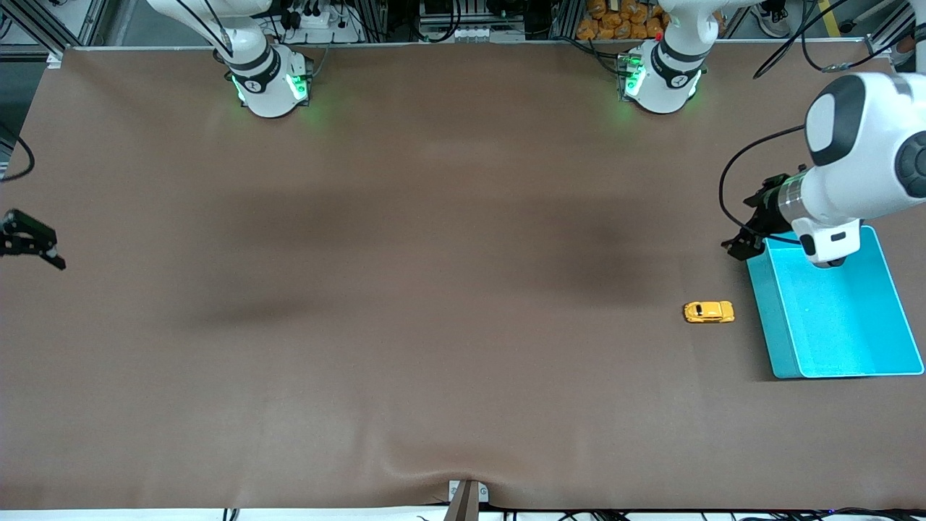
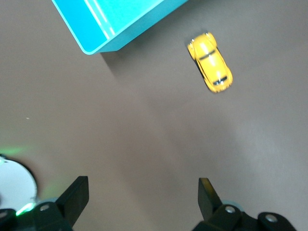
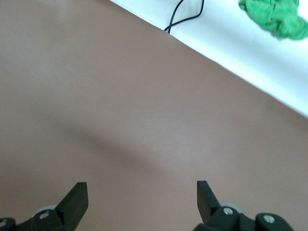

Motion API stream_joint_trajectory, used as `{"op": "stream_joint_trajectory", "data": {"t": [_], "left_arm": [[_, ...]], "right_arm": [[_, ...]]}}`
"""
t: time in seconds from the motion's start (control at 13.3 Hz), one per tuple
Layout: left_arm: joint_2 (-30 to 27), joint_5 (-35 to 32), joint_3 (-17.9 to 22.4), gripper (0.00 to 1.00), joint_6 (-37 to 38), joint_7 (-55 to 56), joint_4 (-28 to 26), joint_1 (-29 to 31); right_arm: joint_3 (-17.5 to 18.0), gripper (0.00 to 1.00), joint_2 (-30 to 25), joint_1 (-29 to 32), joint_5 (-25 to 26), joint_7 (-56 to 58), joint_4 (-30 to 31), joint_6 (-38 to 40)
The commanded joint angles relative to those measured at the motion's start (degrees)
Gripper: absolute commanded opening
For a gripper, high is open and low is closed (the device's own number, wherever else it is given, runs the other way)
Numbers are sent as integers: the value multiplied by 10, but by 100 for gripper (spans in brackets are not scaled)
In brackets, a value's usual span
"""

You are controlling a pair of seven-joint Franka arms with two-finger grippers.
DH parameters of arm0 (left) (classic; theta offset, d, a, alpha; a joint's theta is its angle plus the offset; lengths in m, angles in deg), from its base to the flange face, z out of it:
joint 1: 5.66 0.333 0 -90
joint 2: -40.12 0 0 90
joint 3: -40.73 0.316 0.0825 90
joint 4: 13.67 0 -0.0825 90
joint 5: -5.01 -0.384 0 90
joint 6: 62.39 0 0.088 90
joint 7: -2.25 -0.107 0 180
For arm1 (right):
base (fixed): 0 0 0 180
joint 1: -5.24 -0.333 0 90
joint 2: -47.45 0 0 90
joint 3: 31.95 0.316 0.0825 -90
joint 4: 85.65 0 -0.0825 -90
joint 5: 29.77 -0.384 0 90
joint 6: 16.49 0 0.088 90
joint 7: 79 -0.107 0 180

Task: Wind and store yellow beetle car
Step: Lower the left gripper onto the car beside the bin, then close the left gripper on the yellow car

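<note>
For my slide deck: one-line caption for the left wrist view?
Open left gripper over bare brown table, yellow beetle car beside the teal bin.

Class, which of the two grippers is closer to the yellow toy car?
The left gripper, over the teal bin's corner near the yellow beetle car; the right gripper is moving at the table's end.

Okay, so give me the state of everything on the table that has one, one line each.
toy car: upright on its wheels on the table, beside the bin, untouched.
bin: upright, open on top, nothing visible inside, at the left arm's end of the table.
left gripper: open, holding nothing, over the bin's corner.
right gripper: open, holding nothing, moving over the right arm's end of the table.
</note>
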Motion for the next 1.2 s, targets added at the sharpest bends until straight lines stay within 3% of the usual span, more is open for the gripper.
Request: {"op": "stream_joint_trajectory", "data": {"t": [0.0, 0.22, 0.45, 0.6, 0.75, 1.12], "left_arm": [[15, -15, -3, 100, -69, 65, -31, 13], [71, -31, -3, 100, -161, 155, -31, 32], [119, -31, 0, 100, -243, 210, -31, 48], [144, -31, 1, 100, -280, 212, -31, 54], [171, -37, 1, 100, -327, 212, -29, 58], [242, -59, 1, 100, -428, 212, -27, 60]], "right_arm": [[-10, 100, -46, -29, 0, -134, 5, 78], [-2, 100, -67, -38, 27, -281, -22, 153], [51, 100, -70, -29, 77, -327, -41, 190], [69, 100, -71, -22, 71, -410, -41, 207], [96, 100, -72, -13, 77, -423, -47, 215], [99, 100, -69, -11, 83, -426, -51, 254]]}}
